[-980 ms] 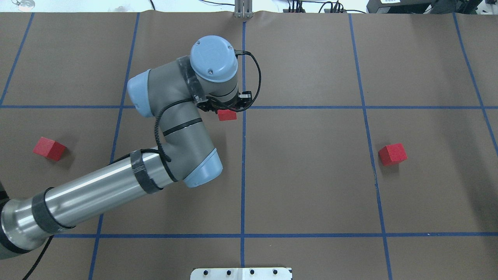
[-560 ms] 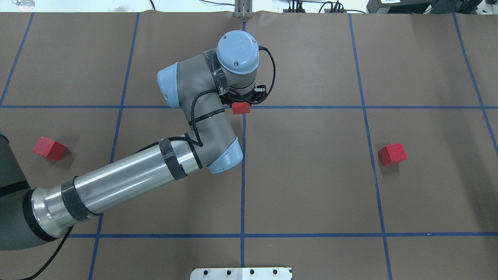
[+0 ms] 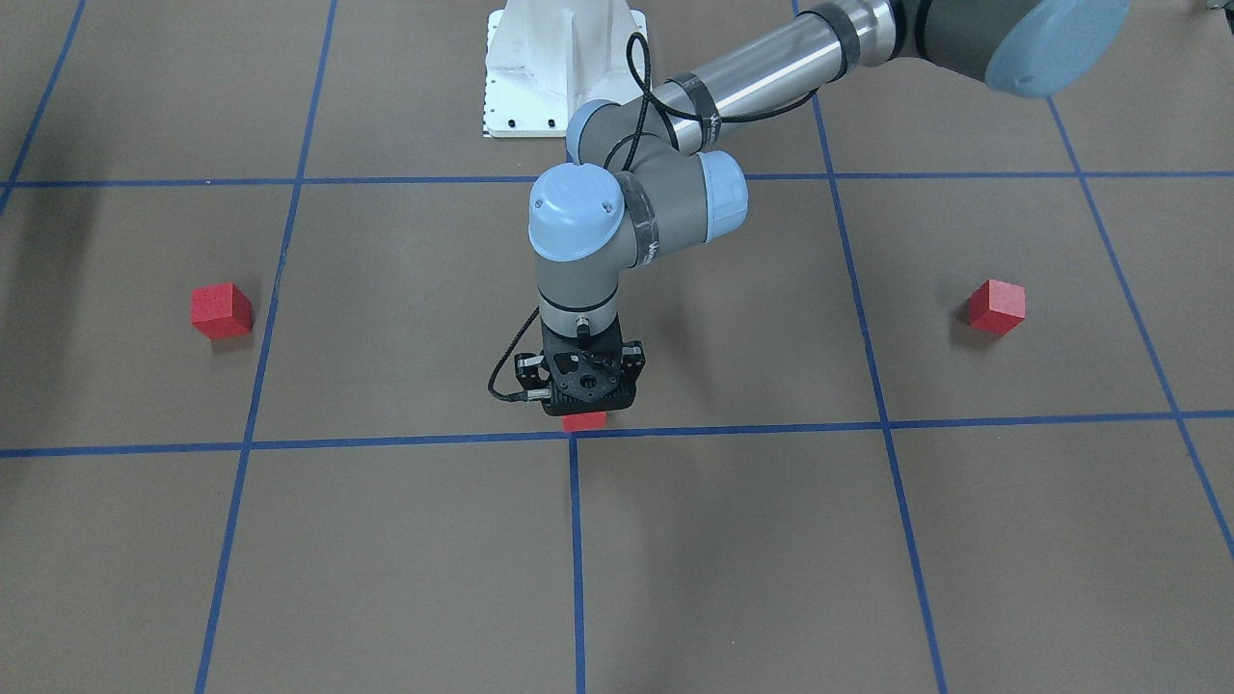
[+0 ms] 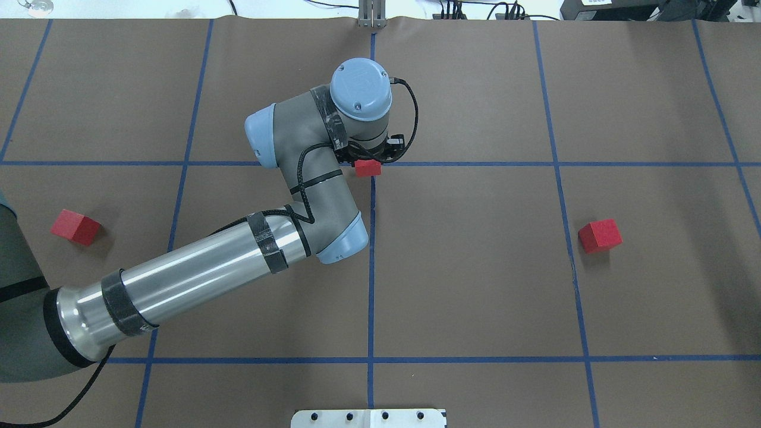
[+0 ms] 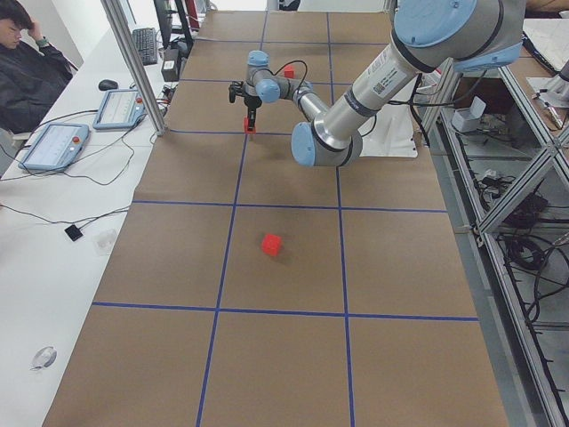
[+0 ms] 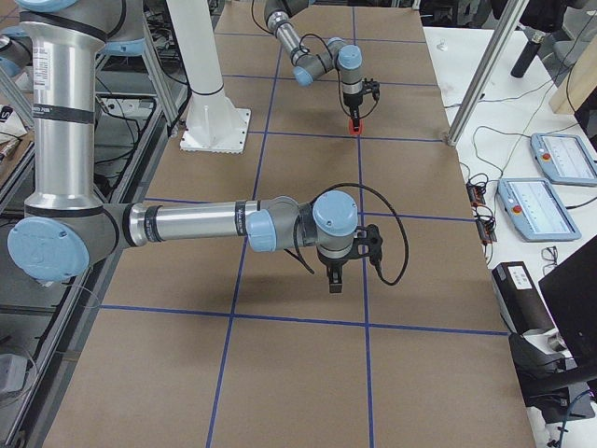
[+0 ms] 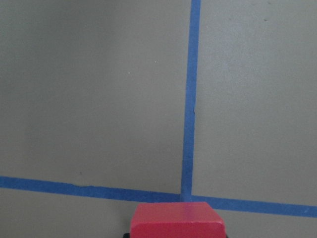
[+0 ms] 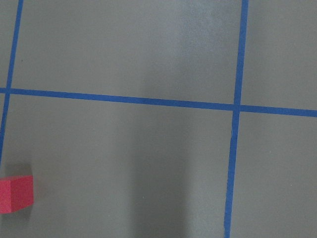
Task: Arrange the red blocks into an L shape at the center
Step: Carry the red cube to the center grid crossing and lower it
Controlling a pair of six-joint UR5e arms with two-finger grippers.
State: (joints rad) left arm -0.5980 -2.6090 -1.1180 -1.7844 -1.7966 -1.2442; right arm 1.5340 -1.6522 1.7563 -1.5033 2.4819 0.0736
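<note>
Left pincer (image 3: 583, 413): points straight down, pinching one red block (image 3: 583, 420).
Held block: at the center cross (image 3: 572, 437), just on the robot's side of the crossing; whether it touches the counter (image 4: 475, 285), cannot tell.
Second red block (image 4: 74, 227): loose on the robot's left, well apart.
Third red block (image 4: 600, 235): loose on the right, well apart.
Right pincer (image 6: 334, 283): hangs above the counter; spread or pressed together, cannot tell.

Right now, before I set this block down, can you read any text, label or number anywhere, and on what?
Nothing reads clearly.
Dark print on the left arm's silver tube: too small to read.
Lettering on the left arm's grey wrist joint: blurred, unreadable.
The red block in the left gripper: plain, no markings.
</note>
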